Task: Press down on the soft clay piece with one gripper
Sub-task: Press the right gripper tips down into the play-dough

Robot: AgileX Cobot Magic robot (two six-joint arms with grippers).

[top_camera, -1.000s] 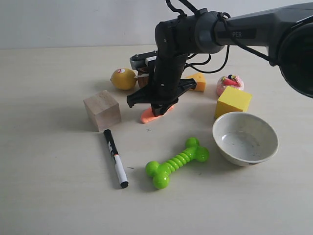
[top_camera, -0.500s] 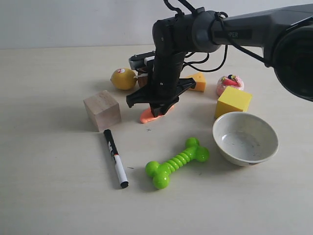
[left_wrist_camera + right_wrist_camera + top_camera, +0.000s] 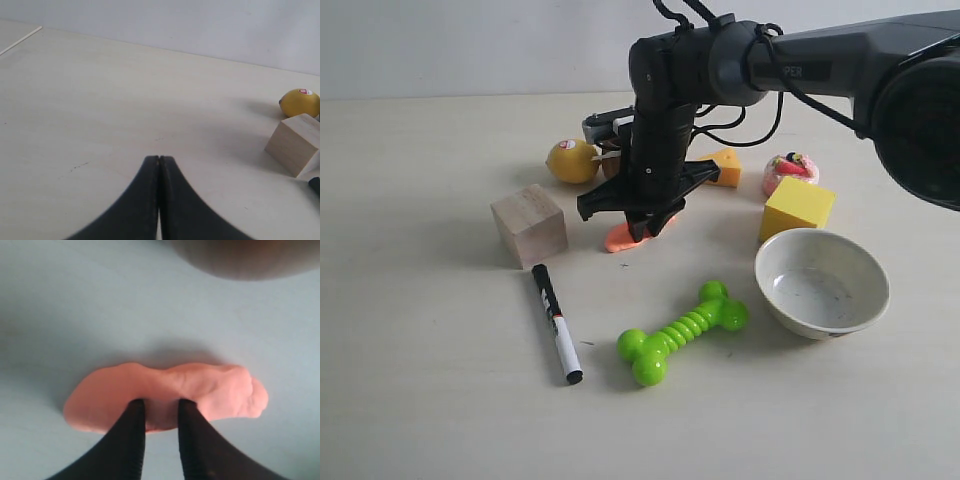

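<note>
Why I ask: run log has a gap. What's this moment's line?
right pincer: tips on clay, slightly apart | left pincer: shut, away from clay

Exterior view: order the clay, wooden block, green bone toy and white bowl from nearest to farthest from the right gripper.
1. Clay, right at the tips of the right gripper.
2. Wooden block, to its left, and green bone toy, in front: too close to call.
3. White bowl, far right.
</note>
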